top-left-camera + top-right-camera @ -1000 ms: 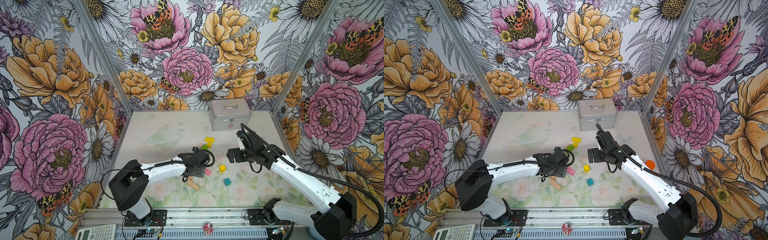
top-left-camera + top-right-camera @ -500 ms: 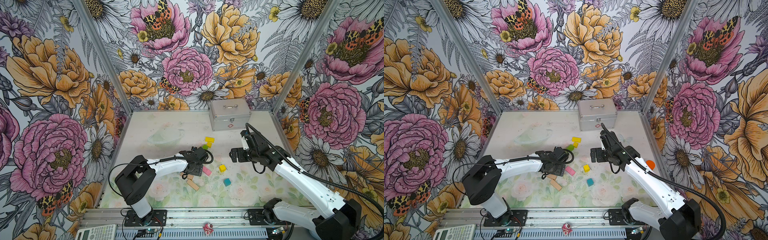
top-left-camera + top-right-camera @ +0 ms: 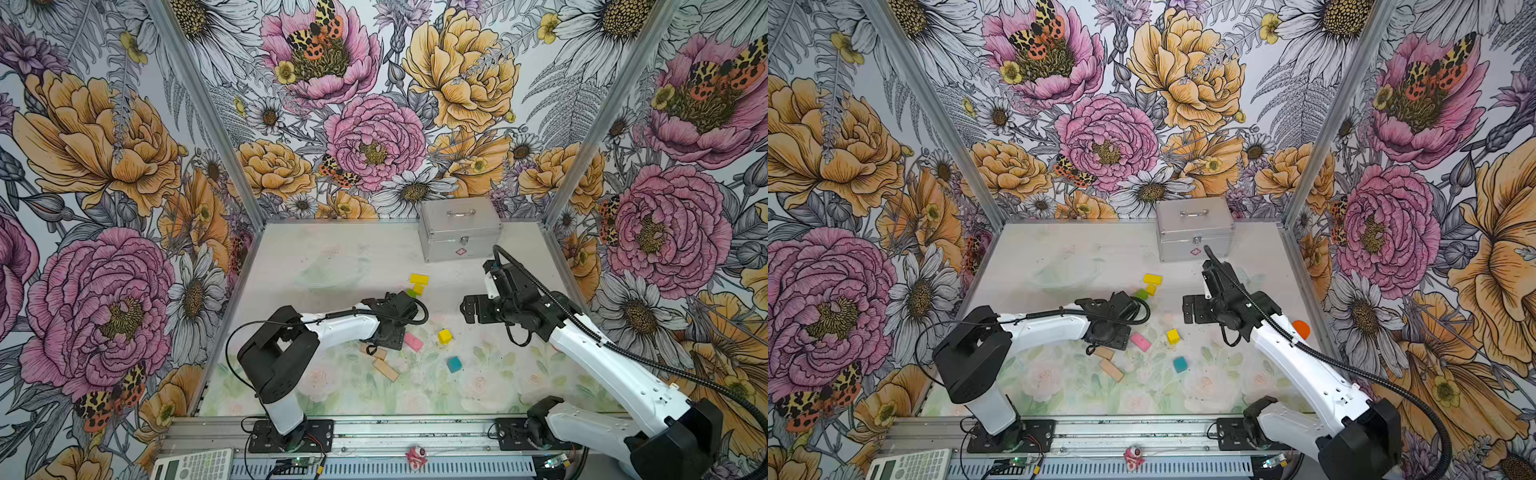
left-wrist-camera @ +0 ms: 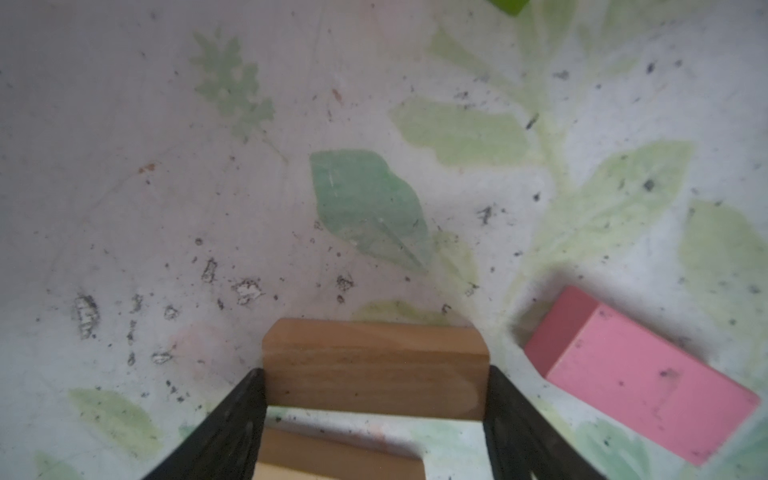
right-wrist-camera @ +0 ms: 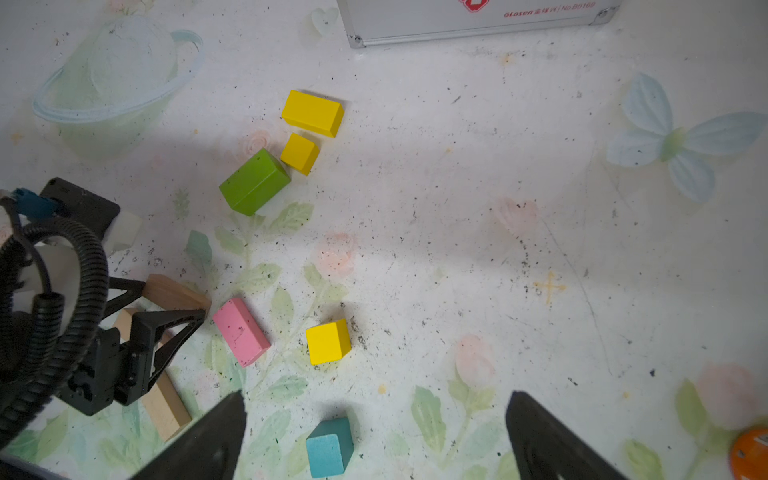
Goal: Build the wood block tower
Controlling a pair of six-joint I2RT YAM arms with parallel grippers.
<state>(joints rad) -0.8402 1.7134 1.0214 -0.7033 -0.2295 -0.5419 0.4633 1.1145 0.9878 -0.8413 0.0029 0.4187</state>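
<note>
No tower stands yet. At left, the left gripper (image 4: pixel 376 374) pinches a tan bar (image 4: pixel 374 353) by both ends at table (image 3: pixel 332 249) level, a second tan bar (image 3: pixel 385 369) just beside it and the pink slab (image 3: pixel 413 341) near. Mid-table the green bar (image 5: pixel 254 181), rear yellow cube (image 5: pixel 299 153) and yellow slab (image 5: pixel 312 113) cluster behind, while the front yellow cube (image 3: pixel 444 336) and teal cube (image 3: pixel 454 364) lie apart, all unstacked. At right, the right gripper (image 5: pixel 376 395) hangs spread and empty over bare surface, judged ample for building, with the silver case (image 3: pixel 459 228) at the back edge.

In a top view the floral-printed tabletop (image 3: pixel 332 257) carries: silver case (image 3: pixel 459 228), upper centre; yellow slab (image 3: pixel 419 278), small yellow cube (image 3: pixel 418 289), green bar (image 5: pixel 254 181), mid-frame; pink slab (image 3: pixel 413 341), yellow cube (image 3: pixel 445 336), teal cube (image 3: pixel 454 364), tan bar (image 3: pixel 385 369), lower centre.
</note>
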